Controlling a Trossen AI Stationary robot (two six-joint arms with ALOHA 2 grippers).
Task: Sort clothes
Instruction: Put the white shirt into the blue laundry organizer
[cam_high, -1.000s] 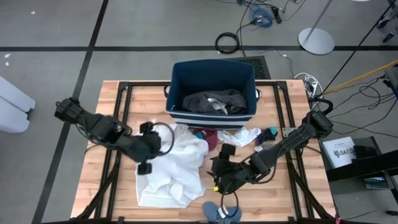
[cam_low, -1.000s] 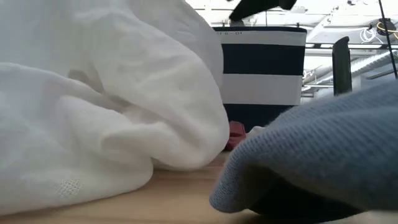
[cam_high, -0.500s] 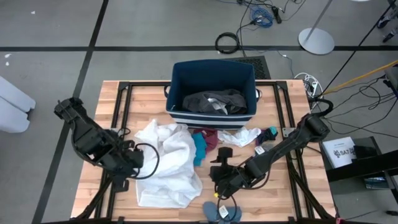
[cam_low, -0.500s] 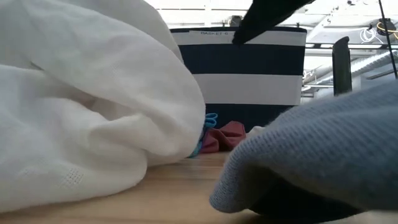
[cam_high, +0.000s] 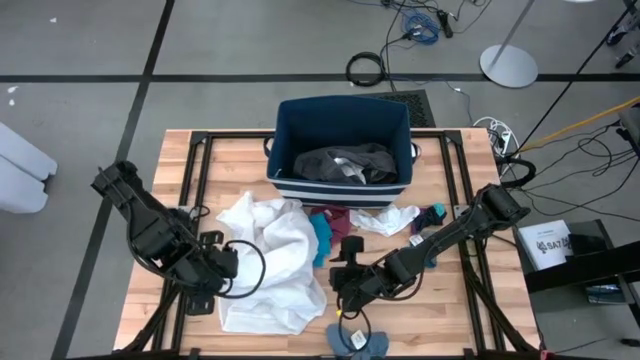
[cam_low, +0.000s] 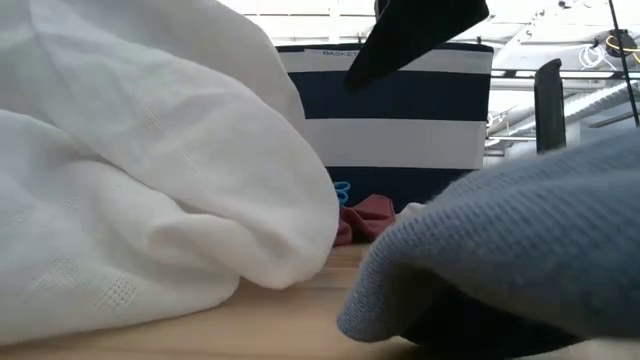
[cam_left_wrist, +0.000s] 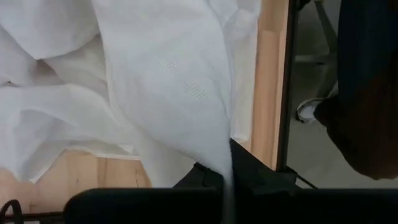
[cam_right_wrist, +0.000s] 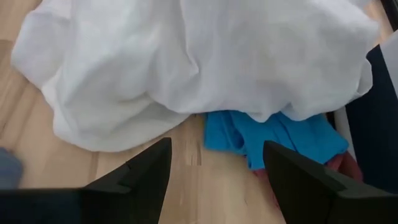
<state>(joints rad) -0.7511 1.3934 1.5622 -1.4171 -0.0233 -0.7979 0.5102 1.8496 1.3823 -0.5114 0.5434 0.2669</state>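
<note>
A large white garment (cam_high: 272, 262) lies bunched on the table's left half and fills the left of the low view (cam_low: 150, 180). My left gripper (cam_high: 212, 285) is shut on it at its left side. My right gripper (cam_high: 338, 280) hovers open just right of the garment, its fingers (cam_right_wrist: 144, 167) apart over bare wood. In front of it lie a teal piece (cam_right_wrist: 273, 137) and a maroon piece (cam_high: 343, 222). A dark grey garment (cam_high: 345, 162) rests inside the navy striped bin (cam_high: 290, 120). A grey-blue sock (cam_high: 358, 342) lies at the near edge. My left gripper pinches a gathered fold of the white garment (cam_left_wrist: 219, 163) between its two fingers, which come steeply from above. The cloth runs away from the fingers in a drawn ridge. That part is raised, and the rest of the garment lies on the table.
A small white cloth (cam_high: 392, 218) and a teal sock (cam_high: 435, 213) lie right of the maroon piece, in front of the bin. The table's left edge (cam_left_wrist: 273, 93) is close to my left gripper. Bare wood shows at the near right (cam_high: 440, 300).
My left gripper has moved toward the table's left and near edges and tipped steeper, dragging the white garment leftward with it. The garment's right side has slid off the teal and maroon pieces. My right gripper has sunk a little and rolled, staying open.
</note>
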